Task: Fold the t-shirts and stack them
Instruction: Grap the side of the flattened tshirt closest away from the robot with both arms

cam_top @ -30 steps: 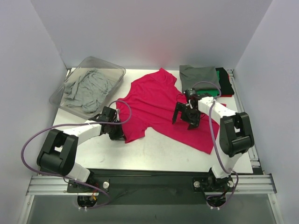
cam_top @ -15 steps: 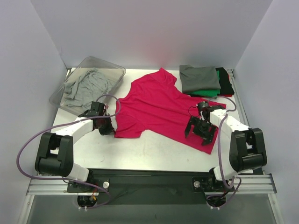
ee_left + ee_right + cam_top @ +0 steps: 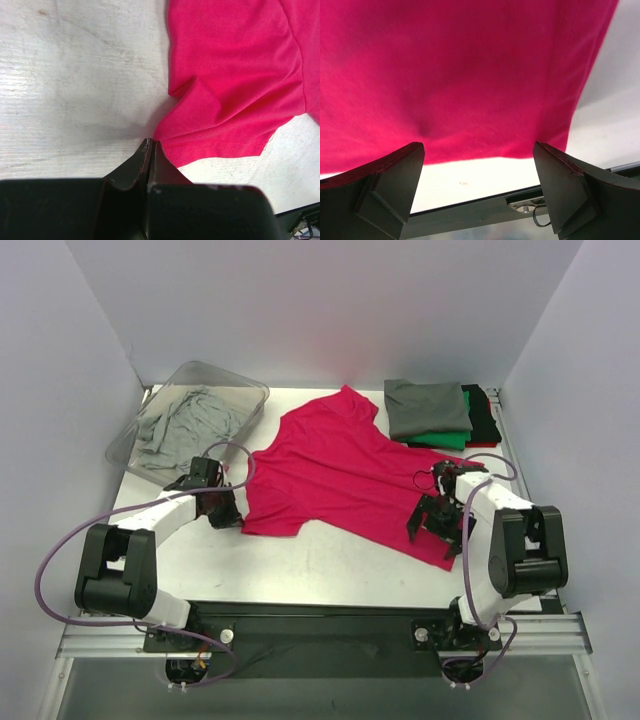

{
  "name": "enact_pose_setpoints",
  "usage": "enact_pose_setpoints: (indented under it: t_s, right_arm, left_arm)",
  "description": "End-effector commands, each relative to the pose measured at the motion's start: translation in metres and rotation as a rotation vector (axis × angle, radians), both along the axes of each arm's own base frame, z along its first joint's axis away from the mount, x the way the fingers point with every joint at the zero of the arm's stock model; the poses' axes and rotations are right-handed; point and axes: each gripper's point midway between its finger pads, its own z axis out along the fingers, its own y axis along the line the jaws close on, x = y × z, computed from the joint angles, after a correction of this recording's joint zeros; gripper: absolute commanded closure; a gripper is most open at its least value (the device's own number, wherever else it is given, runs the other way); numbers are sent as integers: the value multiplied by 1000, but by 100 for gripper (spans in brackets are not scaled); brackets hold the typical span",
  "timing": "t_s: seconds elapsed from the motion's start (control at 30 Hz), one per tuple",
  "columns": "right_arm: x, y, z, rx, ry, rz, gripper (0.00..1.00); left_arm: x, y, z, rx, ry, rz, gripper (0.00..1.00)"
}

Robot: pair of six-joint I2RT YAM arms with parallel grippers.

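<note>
The magenta-red t-shirt (image 3: pixel 340 465) lies spread across the middle of the table, collar toward the left. My left gripper (image 3: pixel 225 510) is at its near-left sleeve corner. In the left wrist view (image 3: pixel 151 144) the jaws are pressed together, with the sleeve hem (image 3: pixel 215 147) running in at their tips. My right gripper (image 3: pixel 437 530) is open over the shirt's near-right hem. In the right wrist view (image 3: pixel 477 147) its fingers straddle the hem edge of the shirt (image 3: pixel 460 65) and hold nothing.
A folded stack stands at the back right: a dark grey shirt (image 3: pixel 427 407) on top, with green (image 3: pixel 440 439), black (image 3: pixel 487 415) and red (image 3: pixel 480 445) below. A clear plastic bin (image 3: pixel 222 374) at the back left holds a crumpled light grey shirt (image 3: pixel 185 425). The table's front edge (image 3: pixel 470 212) is just below the right gripper.
My left gripper moved left and drew the sleeve out flat. My right gripper moved from the shirt's middle toward the near right, to the hem, and stayed open.
</note>
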Motion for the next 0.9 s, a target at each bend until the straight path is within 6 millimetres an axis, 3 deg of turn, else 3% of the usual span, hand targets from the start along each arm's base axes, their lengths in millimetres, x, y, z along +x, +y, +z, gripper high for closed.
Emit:
enact_pose_setpoints:
  t_s: [0.0, 0.2, 0.43, 0.87]
  right_arm:
    - [17, -4, 3, -34, -7, -4, 4]
    - [39, 0, -6, -23, -12, 4, 4]
    - [81, 11, -4, -10, -47, 34, 4]
    - [124, 17, -14, -6, -58, 42, 4]
  left_arm:
    - [18, 1, 14, -8, -63, -14, 100]
    - [25, 6, 14, -11, -73, -4, 100]
    - [47, 7, 19, -11, -98, -11, 100]
    - [70, 0, 24, -43, -121, -45, 100]
